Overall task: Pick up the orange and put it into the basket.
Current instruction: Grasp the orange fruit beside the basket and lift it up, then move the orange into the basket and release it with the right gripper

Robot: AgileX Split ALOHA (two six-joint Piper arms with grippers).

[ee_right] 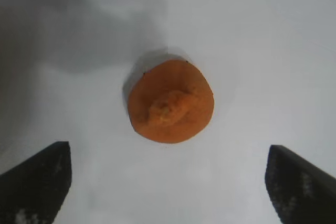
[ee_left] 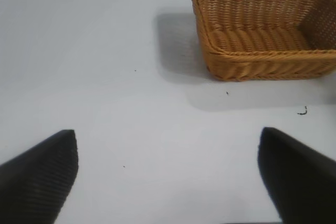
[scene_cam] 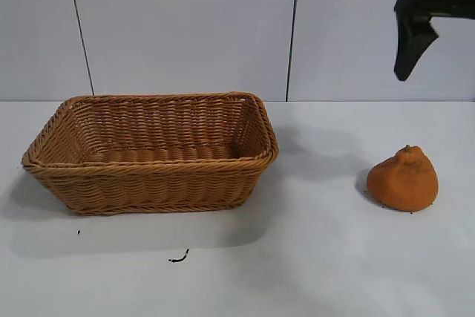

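Exterior view: right gripper (scene_cam: 413,50) hangs high at the upper right, black fingers pointing down, above and well apart from the fruit; no writing or label can be read on anything.
Orange: dull-orange, rough-skinned, pear-shaped orange (scene_cam: 403,179) with a bumpy knob on top sits upright on the white counter (scene_cam: 312,257), at the right, well apart from the basket.
Basket: large rectangular tan-brown woven wicker basket (scene_cam: 152,151) with flared sides and braided rim stands on the counter at the left; nothing shows inside it.
Right wrist view: camera looks straight down on the orange (ee_right: 170,101); right gripper (ee_right: 168,182) fingers (ee_right: 37,182) spread wide apart, released, holding nothing, the fruit lying between and beyond the tips.
Left wrist view: left gripper (ee_left: 168,177) fingers (ee_left: 39,174) spread wide, released, over bare counter (ee_left: 105,77); basket (ee_left: 268,35) lies farther off.
Other: small dark squiggle mark (scene_cam: 179,257) on the counter in front of the basket; grey panelled wall (scene_cam: 185,27) behind.
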